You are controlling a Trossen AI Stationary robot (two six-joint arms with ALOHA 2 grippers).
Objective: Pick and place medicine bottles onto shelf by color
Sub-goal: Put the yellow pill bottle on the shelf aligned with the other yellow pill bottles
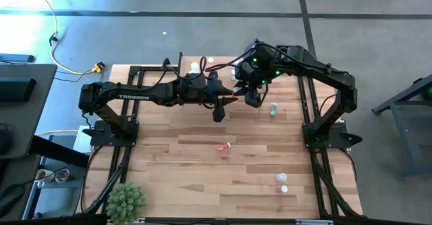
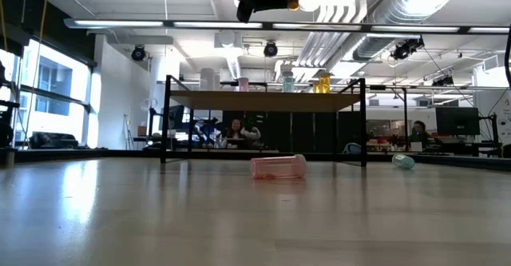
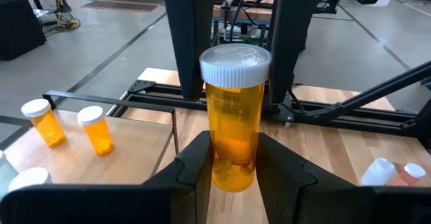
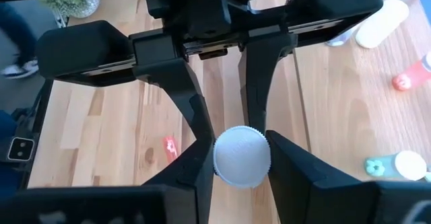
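My left fingers (image 3: 232,167) clamp the light, slick orange bottle (image 3: 233,133) low (rigid plastic), right fingers (image 4: 241,158) closing around its cap (image 4: 242,155).

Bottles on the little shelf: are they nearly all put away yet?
Only partly. Several small capped bottles stand on the raised light-wood shelf. In hand: the left gripper holds a translucent orange bottle with a white cap upright, and the right gripper pinches its cap. Left on the table: a pink bottle lying down, a green bottle, a white bottle and a standing pink bottle.
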